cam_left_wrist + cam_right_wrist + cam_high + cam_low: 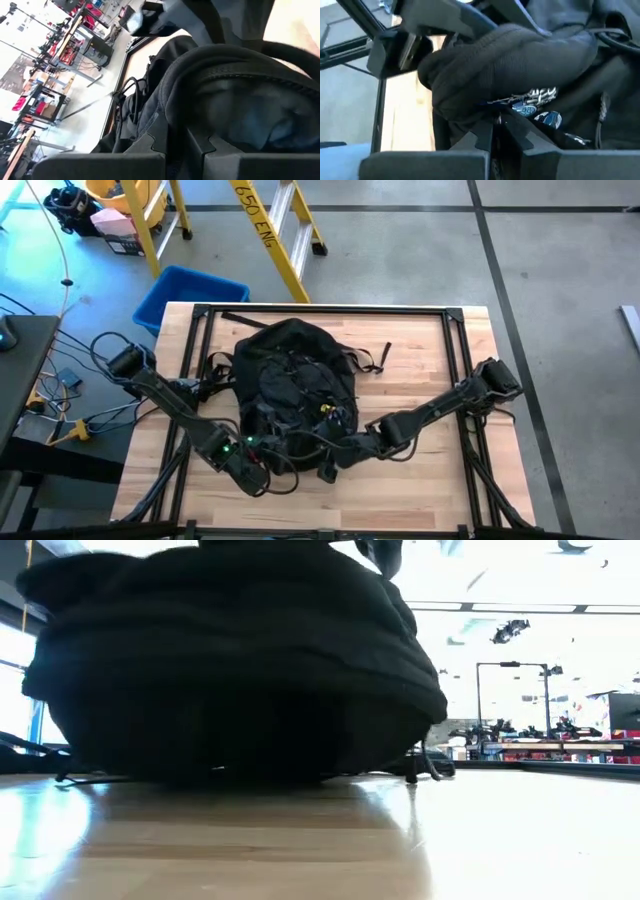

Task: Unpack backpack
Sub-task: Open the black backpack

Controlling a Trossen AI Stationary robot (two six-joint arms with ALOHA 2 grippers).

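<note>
The black fabric backpack (pixel 295 375) lies in the middle of the wooden table, its near end toward both grippers; it fills the low view (pixel 230 670). My left gripper (pixel 262 470) is at its near left corner, shut at a fold of fabric (pixel 184 147). My right gripper (pixel 330 465) is at the near end a little to the right, its fingers almost together (pixel 497 131) just below a silver zip slider and small blue round badges (pixel 540 107). A yellow spot (pixel 326 409) shows among the dark folds. My left gripper pinches at most a thin edge of the backpack's fabric (pixel 182 132) between its two fingers, just below a zip line (pixel 240 75). It comes in low from the table's near left. The backpack rests on the table. My right gripper is shut on a thin dark bit of the backpack (pixel 498 119) right under the silver slider (pixel 520 100), pinched at the fingertips. It comes in low from the near right. Whether that bit is a pull tab or a fabric edge, I cannot tell.
A black metal frame (pixel 200 310) runs along the table's edges. A loose black strap (pixel 375 360) lies on the wood right of the pack. Beyond the far left corner stand a blue bin (pixel 190 290) and a yellow ladder (pixel 280 230). Bare wood (pixel 430 380) lies to the right.
</note>
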